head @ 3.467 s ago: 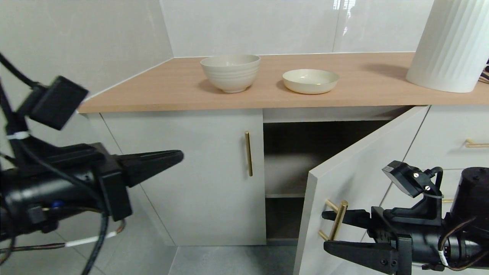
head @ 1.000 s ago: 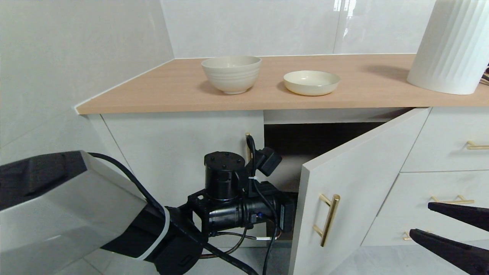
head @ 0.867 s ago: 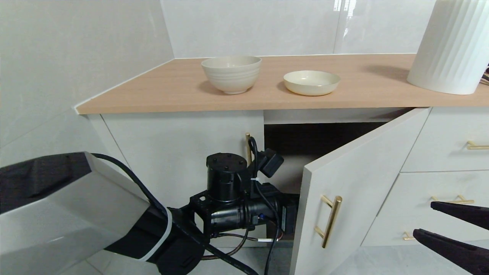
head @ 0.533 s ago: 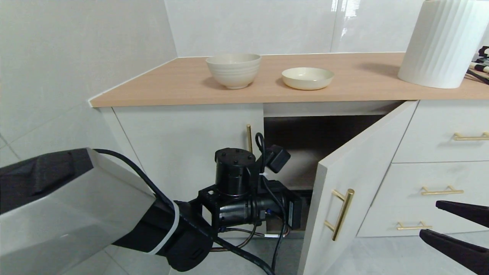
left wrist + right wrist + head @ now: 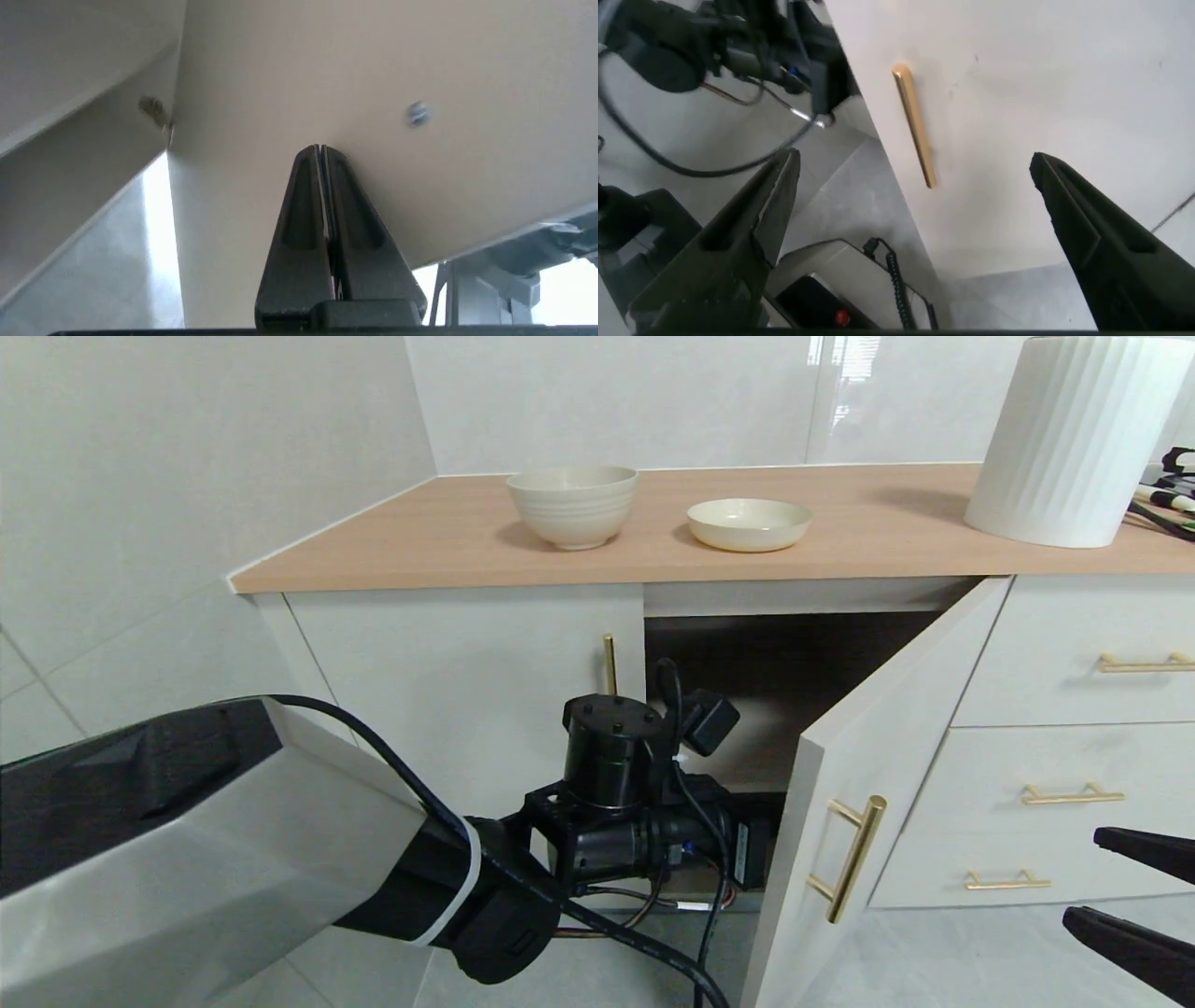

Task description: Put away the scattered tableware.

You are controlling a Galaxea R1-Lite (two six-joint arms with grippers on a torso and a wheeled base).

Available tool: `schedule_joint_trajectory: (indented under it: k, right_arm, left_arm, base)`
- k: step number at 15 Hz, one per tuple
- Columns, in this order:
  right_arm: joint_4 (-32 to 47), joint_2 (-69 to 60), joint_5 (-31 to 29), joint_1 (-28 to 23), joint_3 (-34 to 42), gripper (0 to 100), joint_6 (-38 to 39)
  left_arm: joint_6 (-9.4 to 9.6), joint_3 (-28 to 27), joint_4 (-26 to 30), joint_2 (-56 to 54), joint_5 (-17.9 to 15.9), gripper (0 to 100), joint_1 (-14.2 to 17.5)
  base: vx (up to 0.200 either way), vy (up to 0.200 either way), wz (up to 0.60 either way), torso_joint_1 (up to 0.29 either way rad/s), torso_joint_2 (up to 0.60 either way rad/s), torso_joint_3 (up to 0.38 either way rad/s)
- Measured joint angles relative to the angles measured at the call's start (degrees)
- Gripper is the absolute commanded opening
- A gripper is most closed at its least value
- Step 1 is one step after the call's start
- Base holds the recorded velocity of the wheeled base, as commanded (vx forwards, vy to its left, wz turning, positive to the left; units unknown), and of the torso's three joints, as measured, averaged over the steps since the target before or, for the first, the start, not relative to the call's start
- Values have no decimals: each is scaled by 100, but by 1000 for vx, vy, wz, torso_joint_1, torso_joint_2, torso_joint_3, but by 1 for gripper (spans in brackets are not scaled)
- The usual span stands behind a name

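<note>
A cream ribbed bowl [image 5: 571, 506] and a shallow cream dish [image 5: 749, 523] stand side by side on the wooden counter [image 5: 448, 546]. Below them the right cabinet door [image 5: 896, 737] hangs partly open, its gold handle [image 5: 851, 857] facing me. My left arm [image 5: 644, 821] goes into the opening behind that door. The left gripper [image 5: 320, 151] is shut and empty, with its tips against the door's inner face [image 5: 392, 84]. My right gripper [image 5: 1134, 887] is open low at the right, apart from the handle [image 5: 915, 126], which shows between its fingers [image 5: 757, 233].
A tall white ribbed container [image 5: 1074, 439] stands on the counter at the right, with dark items [image 5: 1167, 499] beside it. Drawers with gold handles [image 5: 1144, 663] sit right of the open door. The left door [image 5: 467, 691] is closed. A tiled wall bounds the left.
The right gripper has let go of the door handle and drawn back right. The left arm has gone in behind the door, which has swung wider. The head camera has pulled back.
</note>
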Motion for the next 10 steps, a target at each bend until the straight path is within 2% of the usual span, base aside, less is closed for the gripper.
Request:
schedule_joint_trajectory:
  k: [2, 5, 7, 10]
  right_arm:
    - [0, -40, 0, 0, 2, 100, -9]
    - [0, -132, 134, 0, 7, 100, -11]
    - [0, -245, 457, 0, 7, 100, -5]
    - [0, -333, 512, 0, 11, 100, -2]
  left_arm:
    - [0, -149, 226, 20, 9, 0, -11]
    - [0, -483, 542, 116, 13, 0, -63]
    - [0, -691, 551, 265, 216, 0, -90]
    - [2, -868, 549, 450, 389, 0, -222]
  base:
    - [-200, 0, 0, 10, -2, -5]
    - [0, 0, 0, 0, 0, 0]
    - [0, 0, 0, 0, 0, 0]
    - [0, 0, 0, 0, 0, 0]
